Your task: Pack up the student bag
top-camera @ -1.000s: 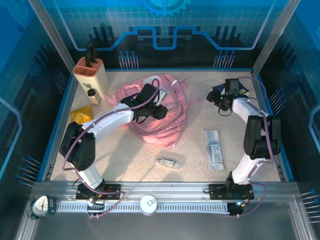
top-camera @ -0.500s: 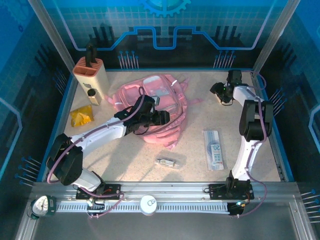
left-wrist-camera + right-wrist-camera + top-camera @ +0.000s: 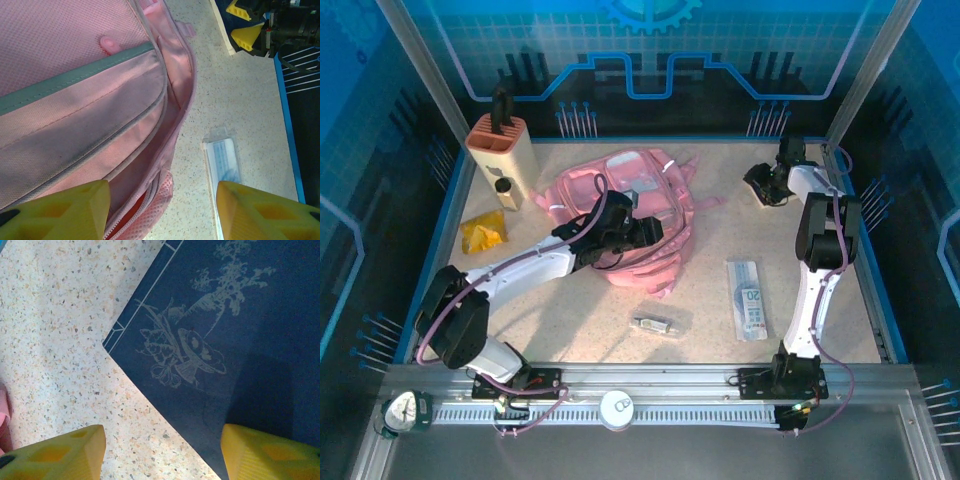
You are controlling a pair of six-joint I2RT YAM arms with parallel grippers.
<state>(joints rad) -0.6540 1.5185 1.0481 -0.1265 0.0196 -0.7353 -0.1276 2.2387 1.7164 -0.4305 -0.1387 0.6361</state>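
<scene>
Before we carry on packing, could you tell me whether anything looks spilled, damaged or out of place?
Nothing spilled or damaged. The pink bag lies slumped in the middle of the table, one zip compartment open.

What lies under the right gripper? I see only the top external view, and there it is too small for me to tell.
Observer: The right wrist view shows a dark blue book with a pale plant drawing on its cover, flat on the table.
Operator: Does the gripper hold it?
Observer: No. The right gripper is open over the book's edge, with nothing between its yellow fingers.
Operator: And the left gripper?
Observer: The left gripper is open too, over the edge of the student bag, where a zip looks partly open.
</scene>
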